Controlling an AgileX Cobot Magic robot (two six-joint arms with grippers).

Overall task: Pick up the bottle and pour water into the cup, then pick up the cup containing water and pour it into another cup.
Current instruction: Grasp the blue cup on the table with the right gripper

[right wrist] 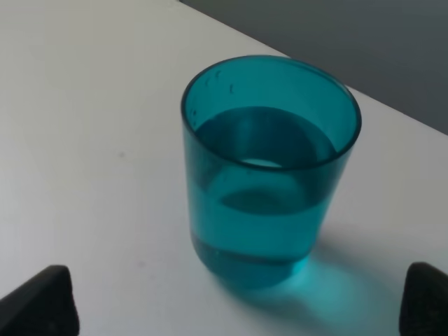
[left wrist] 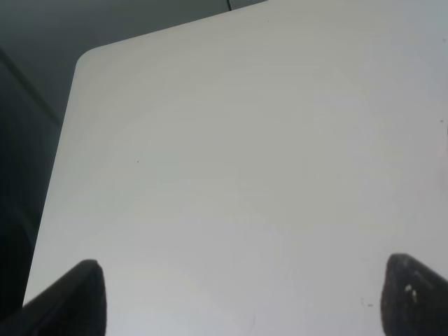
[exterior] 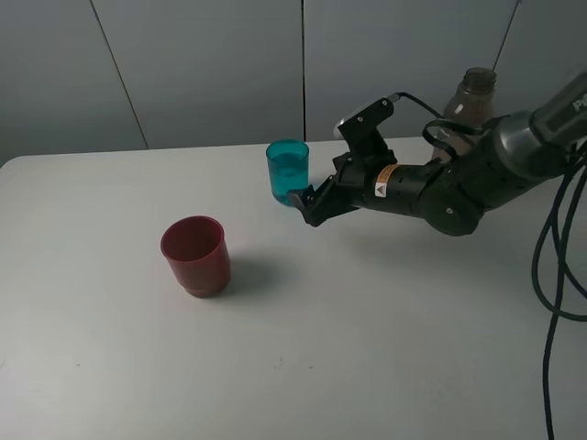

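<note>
Teal cup w/ water, upright | just ahead of R gripper, in line w/ jaw gap, no contact | R jaws wide apart | L gripper jaws apart

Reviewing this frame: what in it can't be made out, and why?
- Bottle: exterior high view, the right arm hides all but its neck and shoulders.
- Red cup: exterior high view, inside too dark to tell whether it holds water.
- Left gripper: left wrist view, edge cuts off all but two fingertips; absent from exterior high view.
</note>
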